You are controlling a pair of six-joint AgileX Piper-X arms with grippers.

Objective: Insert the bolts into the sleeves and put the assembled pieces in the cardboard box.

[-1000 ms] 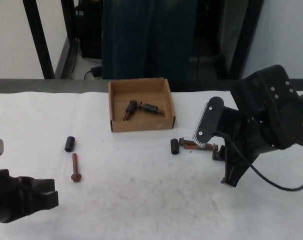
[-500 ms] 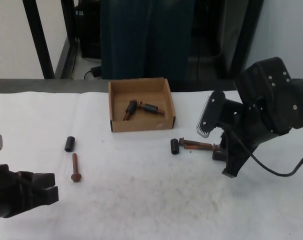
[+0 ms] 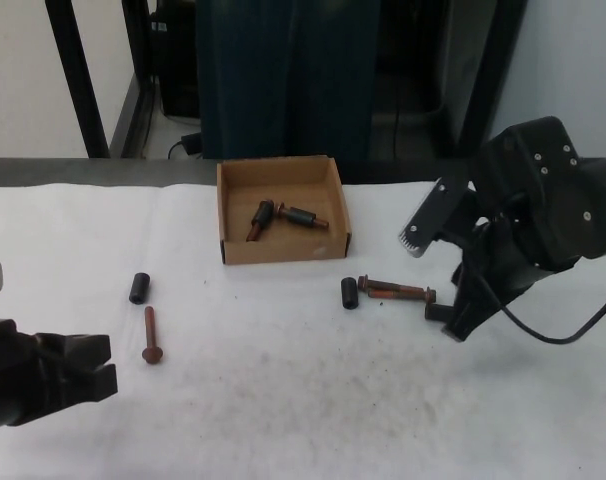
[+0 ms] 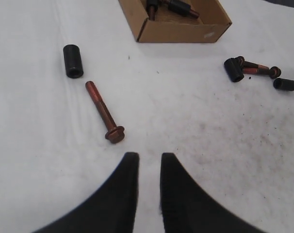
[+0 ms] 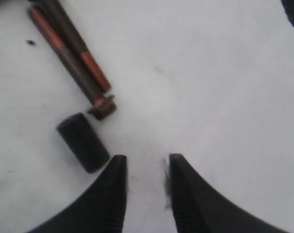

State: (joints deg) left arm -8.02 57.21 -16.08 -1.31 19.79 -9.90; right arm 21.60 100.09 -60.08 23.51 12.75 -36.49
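Bolts and sleeves are partly paired: 2 assembled pieces [image 3: 301,216] already lie inside the cardboard box [image 3: 283,250] at the far middle of the desk [image 3: 303,420]. By my count 3 sets are left, all loose. Towards my left side a lone sleeve [image 3: 139,288] lies just beyond a lone bolt [image 3: 151,335], near it but apart. On my right, what look like 2 bolts [image 3: 395,290] lie side by side, with a second sleeve [image 3: 350,293] at one end and a third sleeve [image 5: 83,141] just off the other. My right pincer [image 5: 147,160] hovers low just beside that third sleeve, jaws apart, gripping nothing. My left pincer [image 4: 149,156] hangs short of the lone bolt, its jaws only narrowly parted and empty. I judge 2 of 5 pieces done.
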